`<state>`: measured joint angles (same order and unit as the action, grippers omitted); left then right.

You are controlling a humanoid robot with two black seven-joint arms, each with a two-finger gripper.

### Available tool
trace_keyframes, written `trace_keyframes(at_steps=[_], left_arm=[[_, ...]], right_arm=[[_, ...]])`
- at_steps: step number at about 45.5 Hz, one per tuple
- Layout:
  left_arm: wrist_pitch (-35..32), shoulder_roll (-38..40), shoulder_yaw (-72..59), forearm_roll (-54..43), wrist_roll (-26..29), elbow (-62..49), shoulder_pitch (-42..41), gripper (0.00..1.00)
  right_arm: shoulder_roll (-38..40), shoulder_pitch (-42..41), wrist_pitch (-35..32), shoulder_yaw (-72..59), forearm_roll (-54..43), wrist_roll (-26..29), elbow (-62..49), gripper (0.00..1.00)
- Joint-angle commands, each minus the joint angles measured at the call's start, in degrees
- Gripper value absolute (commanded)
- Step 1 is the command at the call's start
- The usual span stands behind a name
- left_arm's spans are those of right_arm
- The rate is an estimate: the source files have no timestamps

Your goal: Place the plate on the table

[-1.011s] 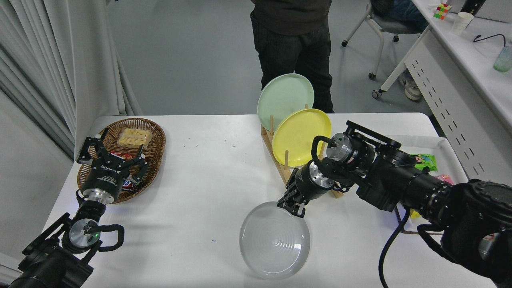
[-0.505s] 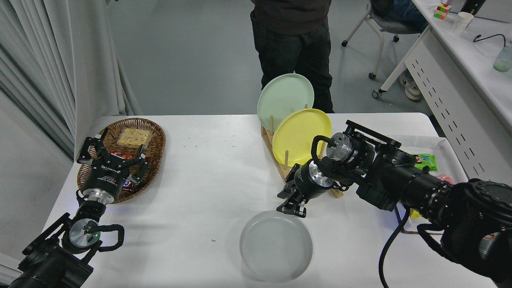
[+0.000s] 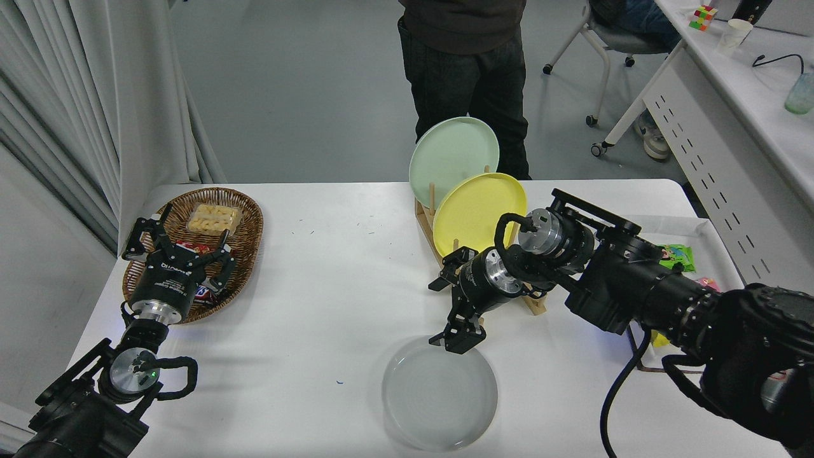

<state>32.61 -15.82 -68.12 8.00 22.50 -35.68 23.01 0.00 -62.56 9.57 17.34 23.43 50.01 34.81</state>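
The light-grey plate [image 3: 439, 397] lies flat on the white table [image 3: 331, 286], near the front edge and a little right of the middle. My right gripper [image 3: 446, 312] hovers just beyond the plate's far rim, open, its two fingers spread wide with nothing between them. One fingertip [image 3: 459, 342] hangs close over the far rim; I cannot tell if it touches. My left gripper [image 3: 180, 247] rests parked at the lower left, open, over the near edge of a wicker basket.
A wooden rack [image 3: 445, 254] behind my right gripper holds a yellow plate [image 3: 477, 213] and a mint-green plate [image 3: 451, 152] upright. The wicker basket [image 3: 248, 222] holds snacks. A person [image 3: 467, 70] stands at the far side. Snack packets [image 3: 674, 257] lie at the right.
The plate, tilted and held by its far rim a second ago, dropped flat onto the table. My right gripper let go, opened wide and drew back slightly toward the rack.
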Motion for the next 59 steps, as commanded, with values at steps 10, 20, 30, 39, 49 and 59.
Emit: trace_keyframes(at_steps=[10,20,30,39,49,59], left_arm=[[0.0,0.0,0.0,0.0,0.0,0.0,0.0,0.98],[0.0,0.0,0.0,0.0,0.0,0.0,0.0,0.98],[0.0,0.0,0.0,0.0,0.0,0.0,0.0,0.98],[0.0,0.0,0.0,0.0,0.0,0.0,0.0,0.98],[0.0,0.0,0.0,0.0,0.0,0.0,-0.1,0.98],[0.0,0.0,0.0,0.0,0.0,0.0,-0.1,0.98]], right_arm=[[0.0,-2.3,-17.9,2.8,0.4,0.0,0.9,1.00],[0.0,-5.1,-23.8,8.1,0.3,0.0,0.8,1.00],[0.0,-7.4,-25.1,8.9,-0.1,0.0,0.3,1.00],[0.0,-9.2,-31.5,13.6,-0.2,0.0,0.0,1.00],[0.0,-12.4,-37.0,18.1,0.2,0.0,0.6,1.00],[0.0,-12.3,-45.0,23.1,-0.1,-2.1,0.1,1.00]])
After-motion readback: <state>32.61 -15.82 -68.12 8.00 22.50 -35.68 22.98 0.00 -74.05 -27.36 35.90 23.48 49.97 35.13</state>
